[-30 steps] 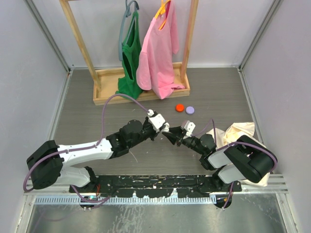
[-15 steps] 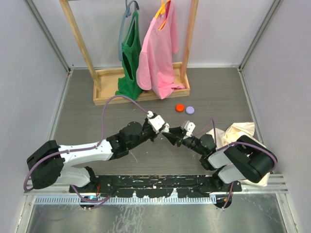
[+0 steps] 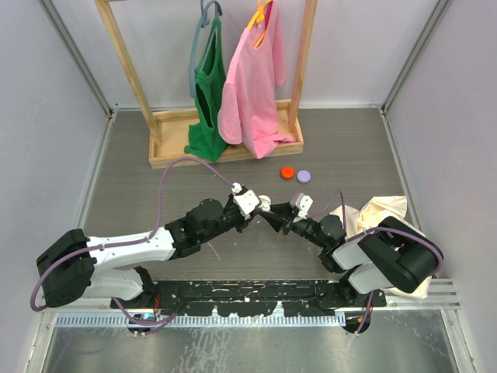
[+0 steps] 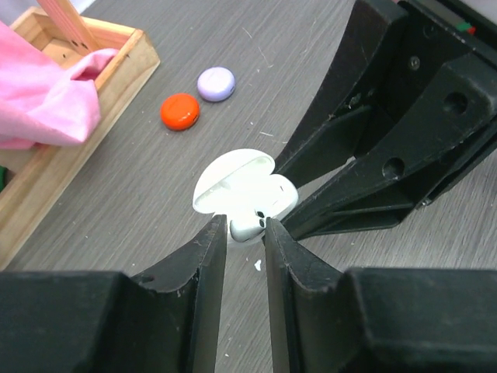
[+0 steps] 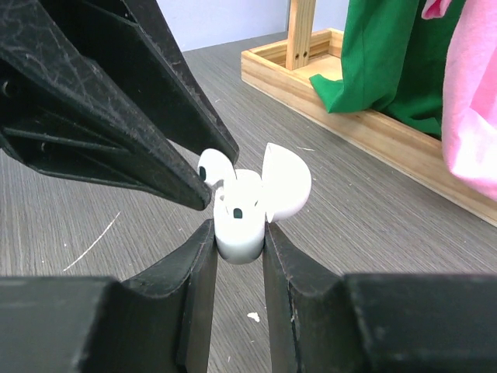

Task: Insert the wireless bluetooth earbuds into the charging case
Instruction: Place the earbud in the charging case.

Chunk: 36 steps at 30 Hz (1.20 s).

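One earbud (image 4: 247, 228) halfway home, charging case (image 4: 237, 183) waiting open

Top view: left gripper (image 3: 264, 208) and right gripper (image 3: 273, 218) are meeting over the woodgrain surface (image 3: 140, 186). Left wrist: left gripper's letting go of the smooth little earbud at the case rim, not seated yet. Right wrist: right gripper's clamping the glossy rounded white case, lid flipped up; can't tell about the second bud.

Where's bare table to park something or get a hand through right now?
Free: far-left table, between wooden rack base, left wall and left arm; far-right corner, between rack base and cloth. Crowded: centre, where left claw and right claw meet at the charging case, red cap and lavender cap just beyond.
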Tool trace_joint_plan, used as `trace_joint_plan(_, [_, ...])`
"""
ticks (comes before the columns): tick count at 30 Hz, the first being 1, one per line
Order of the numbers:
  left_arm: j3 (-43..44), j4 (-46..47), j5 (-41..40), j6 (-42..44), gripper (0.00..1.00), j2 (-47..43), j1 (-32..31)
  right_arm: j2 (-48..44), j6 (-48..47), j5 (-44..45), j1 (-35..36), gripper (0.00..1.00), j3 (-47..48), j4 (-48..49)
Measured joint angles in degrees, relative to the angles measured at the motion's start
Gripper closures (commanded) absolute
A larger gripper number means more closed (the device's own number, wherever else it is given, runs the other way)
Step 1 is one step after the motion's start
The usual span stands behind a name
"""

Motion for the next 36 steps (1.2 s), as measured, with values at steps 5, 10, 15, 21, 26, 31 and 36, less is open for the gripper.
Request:
trace_joint_plan(5, [-0.2, -0.6, 0.2, -0.3, 0.63, 0.0, 0.0, 0.0, 0.0, 0.0, 0.0, 0.99, 0.0, 0.1])
trace_joint_plan(10, [-0.2, -1.3, -0.2, -2.2, 0.48, -0.8, 0.0, 0.0, 0.0, 0.0, 0.0, 0.99, 0.0, 0.2])
trace_joint_plan(15, [-0.2, -3.3, -2.5, -5.6, 0.32, -5.4, 0.0, 0.0, 0.2, 0.0, 0.0, 0.99, 0.0, 0.3])
trace_joint_plan(21, [-0.2, -5.9, -7.1, -10.6, 0.25, -9.7, 0.0, 0.0, 0.2, 0.0, 0.0, 0.99, 0.0, 0.3])
trace_joint_plan(26, [0.2, -9.1, -8.9, -14.5, 0.23, -9.6, 0.0, 0.0, 0.2, 0.0, 0.0, 0.99, 0.0, 0.3])
trace_joint_plan(31, [1.6, -10.6, -10.0, -16.5, 0.23, -7.3, 0.0, 0.0, 0.2, 0.0, -0.1, 0.99, 0.0, 0.3])
trace_joint_plan(36, [2.2, -11.0, -10.5, -17.4, 0.23, -5.2, 0.0, 0.0, 0.2, 0.0, -0.1, 0.99, 0.0, 0.3])
